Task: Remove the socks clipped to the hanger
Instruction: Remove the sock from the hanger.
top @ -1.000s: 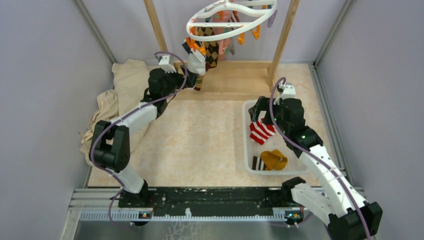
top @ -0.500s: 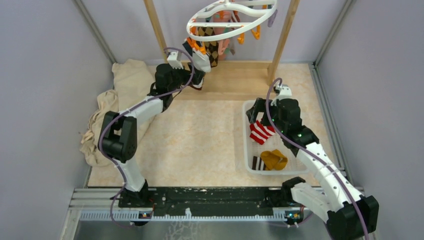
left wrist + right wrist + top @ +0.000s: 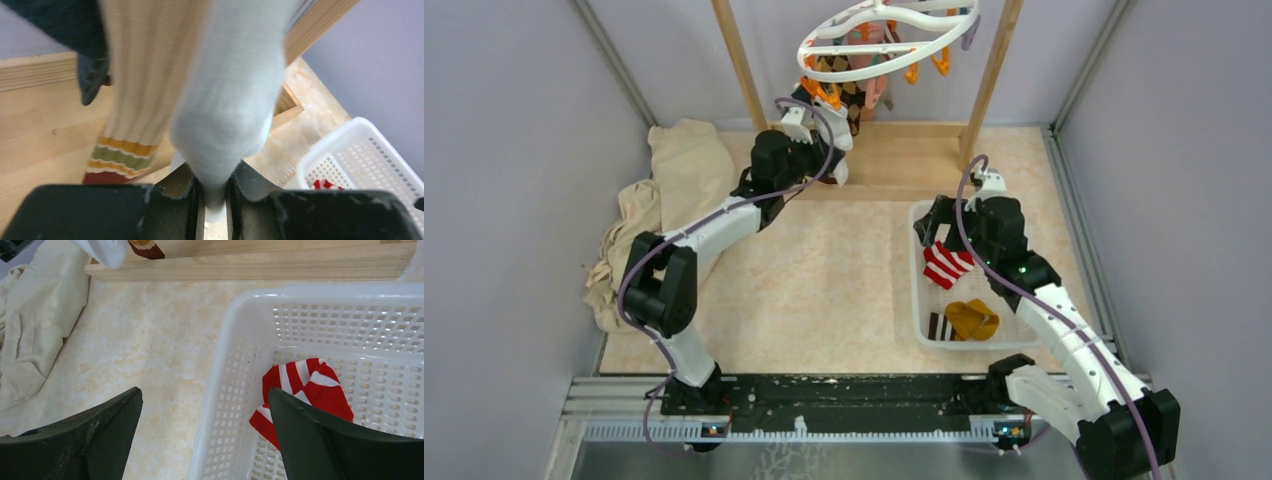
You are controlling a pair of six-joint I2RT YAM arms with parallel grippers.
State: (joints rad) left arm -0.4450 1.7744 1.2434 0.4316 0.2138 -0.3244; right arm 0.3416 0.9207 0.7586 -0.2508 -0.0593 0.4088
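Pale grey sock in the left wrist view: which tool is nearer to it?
Left. The left tool grips the pale grey sock by its lower end, beneath the hanger; the right tool hangs open over the rim of the basket, well away.

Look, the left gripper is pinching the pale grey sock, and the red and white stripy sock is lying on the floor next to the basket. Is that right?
Nearly. The left gripper does pinch the pale grey sock, but the red and white stripy sock lies inside the white basket, not on the floor beside it. The right wrist view shows this.
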